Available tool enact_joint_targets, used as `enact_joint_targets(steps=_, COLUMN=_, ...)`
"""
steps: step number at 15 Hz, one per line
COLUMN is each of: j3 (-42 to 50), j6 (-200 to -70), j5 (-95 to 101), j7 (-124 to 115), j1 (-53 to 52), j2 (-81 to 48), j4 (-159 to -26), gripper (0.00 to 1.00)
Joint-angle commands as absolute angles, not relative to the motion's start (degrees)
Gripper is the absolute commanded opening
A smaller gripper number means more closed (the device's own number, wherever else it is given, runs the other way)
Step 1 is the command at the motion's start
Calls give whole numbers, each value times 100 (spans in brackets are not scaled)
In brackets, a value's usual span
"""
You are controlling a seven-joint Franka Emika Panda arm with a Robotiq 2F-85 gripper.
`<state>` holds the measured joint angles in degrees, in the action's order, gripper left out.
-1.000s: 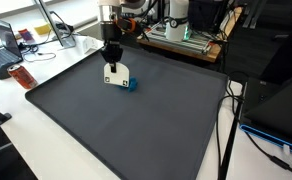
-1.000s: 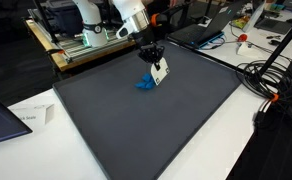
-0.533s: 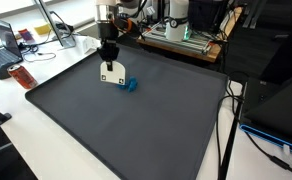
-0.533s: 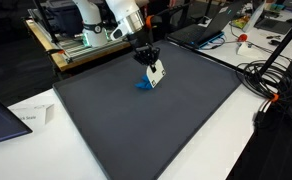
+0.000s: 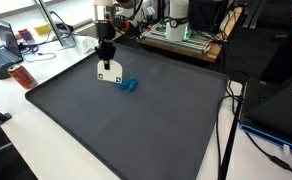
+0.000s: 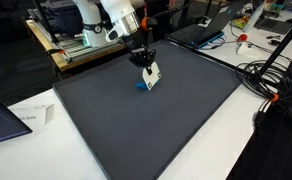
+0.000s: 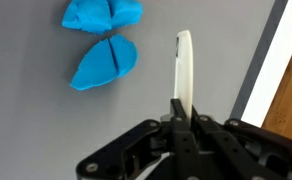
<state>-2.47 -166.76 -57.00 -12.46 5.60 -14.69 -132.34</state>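
Note:
My gripper (image 5: 107,60) is shut on a thin white card (image 5: 110,72) and holds it upright, just above the dark grey mat (image 5: 126,130). The card hangs below the fingers in both exterior views (image 6: 151,76). In the wrist view I see it edge-on as a narrow white strip (image 7: 184,70) between the black fingers (image 7: 182,122). A crumpled blue object (image 5: 129,85) lies on the mat beside the card; in an exterior view the card partly hides it (image 6: 141,85). In the wrist view it shows as two blue lumps (image 7: 101,40) to the left of the card.
The mat's edge (image 7: 271,60) is close on the right in the wrist view. A red can (image 5: 22,76) and laptop (image 5: 6,45) sit on the white table beyond the mat. Equipment racks (image 6: 76,40) stand behind. Cables (image 6: 266,75) and a paper (image 6: 26,118) lie nearby.
My gripper has moved only slightly with the card and is still beside the blue object, which stays in place on the mat.

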Motion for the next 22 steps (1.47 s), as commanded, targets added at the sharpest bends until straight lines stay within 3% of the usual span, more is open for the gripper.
enact_joint_targets(steps=1, j3=-65, j6=-16454, j5=-5183, j7=-1228, j1=550, j2=-1266, j4=-13398, gripper=1)
enact_joint_targets(steps=11, j3=579, j6=-15941, j5=-2795, j7=-1893, j1=336, j2=-1023, j4=-13553, gripper=1)
enact_joint_targets(steps=22, j3=664, j6=-14720, j5=-894, j7=-1992, j1=377, j2=-395, j4=-13568, gripper=1)
